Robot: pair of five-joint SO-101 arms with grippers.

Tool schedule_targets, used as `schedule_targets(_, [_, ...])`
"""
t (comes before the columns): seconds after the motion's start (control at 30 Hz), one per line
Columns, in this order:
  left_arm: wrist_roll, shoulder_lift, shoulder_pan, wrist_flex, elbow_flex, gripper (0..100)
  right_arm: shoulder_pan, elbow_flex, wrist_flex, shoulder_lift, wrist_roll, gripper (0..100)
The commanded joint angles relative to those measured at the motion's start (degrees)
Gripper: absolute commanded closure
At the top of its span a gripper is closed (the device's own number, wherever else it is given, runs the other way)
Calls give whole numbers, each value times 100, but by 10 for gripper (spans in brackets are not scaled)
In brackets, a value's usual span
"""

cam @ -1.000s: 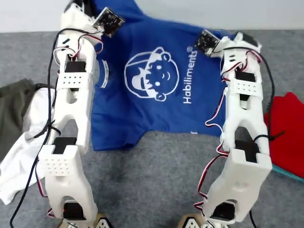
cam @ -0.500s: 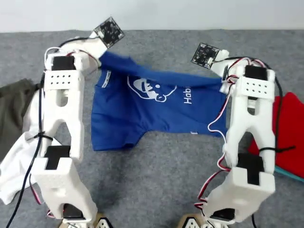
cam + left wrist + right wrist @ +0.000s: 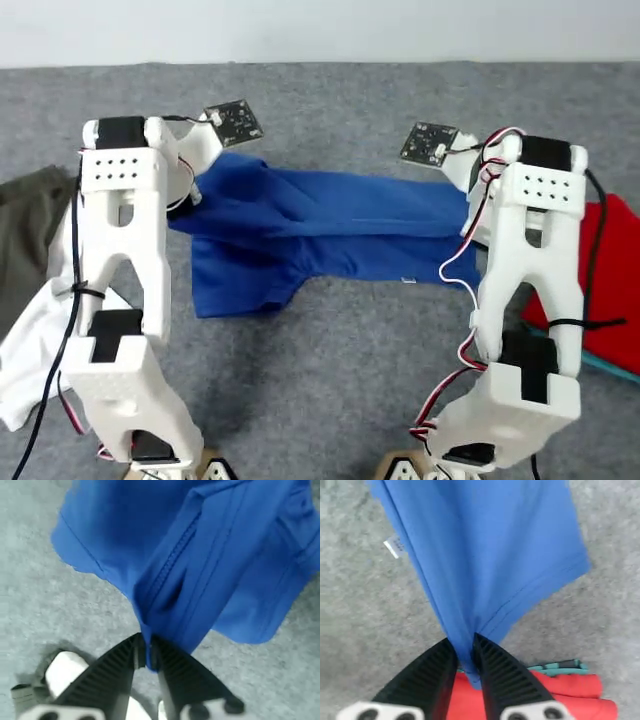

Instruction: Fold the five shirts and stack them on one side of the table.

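The blue shirt (image 3: 320,225) lies across the middle of the grey table, its far half drawn over the near half so the print is hidden. My left gripper (image 3: 145,656) is shut on the blue shirt (image 3: 200,560) at its left edge, near the collar side (image 3: 190,195). On the other side, my right gripper (image 3: 465,656) is shut on the blue shirt (image 3: 485,555) at its right edge (image 3: 468,205). Both grips hold the cloth lifted and bunched between the fingers.
A red shirt (image 3: 605,280) with a teal edge lies at the right, also seen as red cloth (image 3: 540,690). An olive shirt (image 3: 25,230) and a white shirt (image 3: 40,320) lie at the left. Bare grey table (image 3: 330,380) spreads in front.
Both arms have pulled back toward the near side with the shirt's far edge, folding it over itself. The printed face, visible before, is now covered.
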Motion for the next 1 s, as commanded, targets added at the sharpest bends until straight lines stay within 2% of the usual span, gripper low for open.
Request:
schedule_targets(0.0, [-53, -70, -79, 202, -48, 985, 57, -255, 242, -163, 62, 978])
schedule_targets(0.1, [-53, -79, -79, 510, -84, 976, 57, -273, 426, -189, 53, 898])
schedule_targets(0.23, [-44, -325, -246, 580, 40, 901, 189, -299, 629, -207, 18, 775])
schedule_targets(0.47, [-44, -1653, -176, 563, 796, 836, 330, -360, 505, -198, -123, 775])
schedule_targets(0.57, [-26, -2084, -70, 457, 919, 834, 295, -440, 119, -136, -519, 775])
schedule_targets(0.6, [114, -2127, -9, 246, 919, 836, 259, -440, -145, -127, -765, 777])
schedule_targets(0.67, [835, -2084, 62, -422, 919, 838, 136, -440, -743, -13, -1310, 814])
schedule_targets(0.8, [2725, -1538, 88, -2189, 919, 931, -154, -475, -1727, 576, -2224, 983])
schedule_targets(0.87, [3253, -1143, 123, -2699, 892, 991, -277, -484, -2000, 892, -2602, 978])
schedule_targets(0.97, [3763, -484, 229, -3156, 884, 986, -444, -484, -2431, 1393, -3033, 991])
